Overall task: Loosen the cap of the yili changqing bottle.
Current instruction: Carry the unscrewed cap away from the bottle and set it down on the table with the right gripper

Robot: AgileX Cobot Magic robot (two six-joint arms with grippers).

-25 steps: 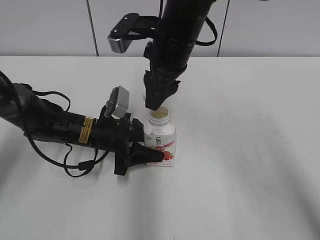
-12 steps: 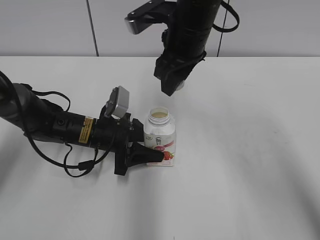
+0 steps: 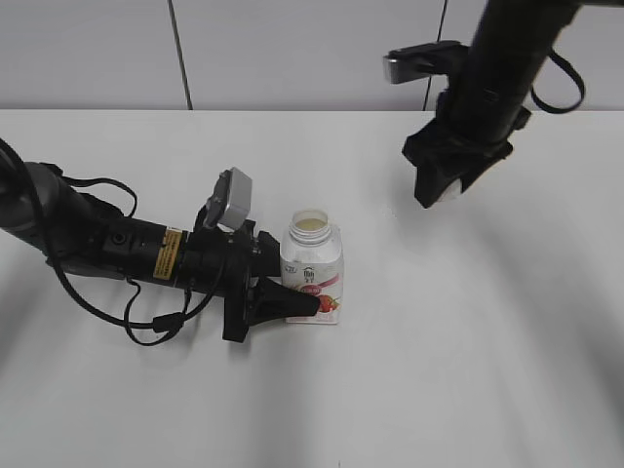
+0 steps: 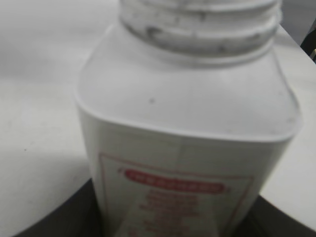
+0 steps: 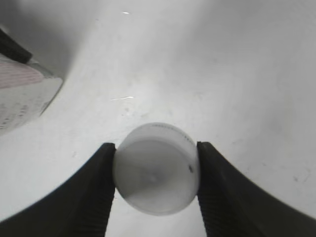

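The right gripper (image 5: 155,187) is pinching the cap (image 5: 156,168) between its two dark fingers (image 5: 98,187), hanging above the white table (image 3: 468,341) at the far right, well apart from the bottle. The left gripper (image 3: 292,304) is clamping the lower body of the yili changqing bottle (image 3: 312,268), which is standing upright near the table's middle with its wide threaded neck (image 4: 200,24) uncovered.

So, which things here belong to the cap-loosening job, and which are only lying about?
Belonging to the job:
- yili changqing bottle, neck open, held by the left gripper
- cap, off the bottle, held in the right gripper

Lying about:
- nothing; only the white table
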